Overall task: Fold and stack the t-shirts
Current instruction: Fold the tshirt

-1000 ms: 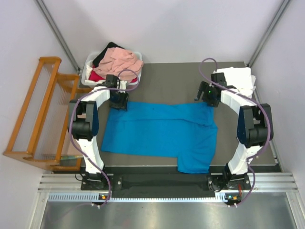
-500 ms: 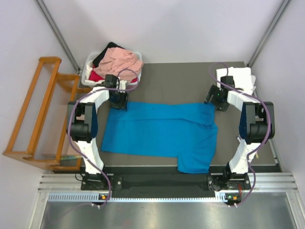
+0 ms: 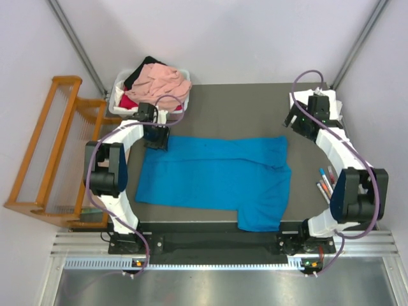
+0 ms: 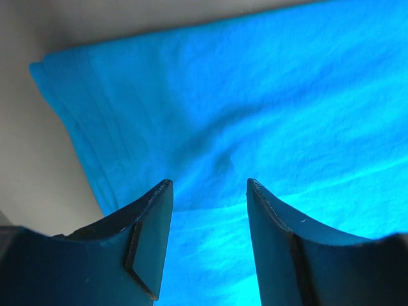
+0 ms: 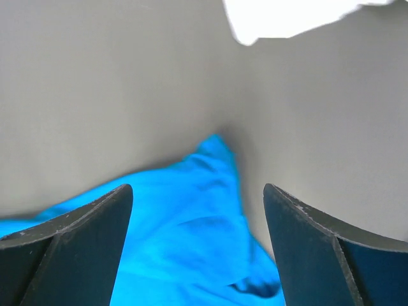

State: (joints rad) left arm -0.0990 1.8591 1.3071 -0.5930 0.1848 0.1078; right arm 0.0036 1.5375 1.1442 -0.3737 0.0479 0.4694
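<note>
Grey table [image 3: 223, 105], white walls behind. Blue tee [image 3: 217, 175] lies flat across the middle, long axis running left to right. Left gripper [image 3: 157, 137] is right over the tee's far-left corner, jaws partly apart, gripping nothing. Right gripper [image 3: 305, 120] is near the table's far-right corner, wide and empty. The tee's far-right corner lies toward the near-left of it, so the right arm is closer.

One blue t-shirt [image 3: 213, 175] centre frame. One white tub [image 3: 117, 91], upper left, holds one pink tee [image 3: 167, 78], one red tee [image 3: 129, 102] and one black tee [image 3: 137, 75]. One white cloth heap [image 5: 293, 16] upper right. One wooden rack [image 3: 48, 153] at left. Two arms: left arm [image 3: 127, 131], right arm [image 3: 338, 137].
</note>
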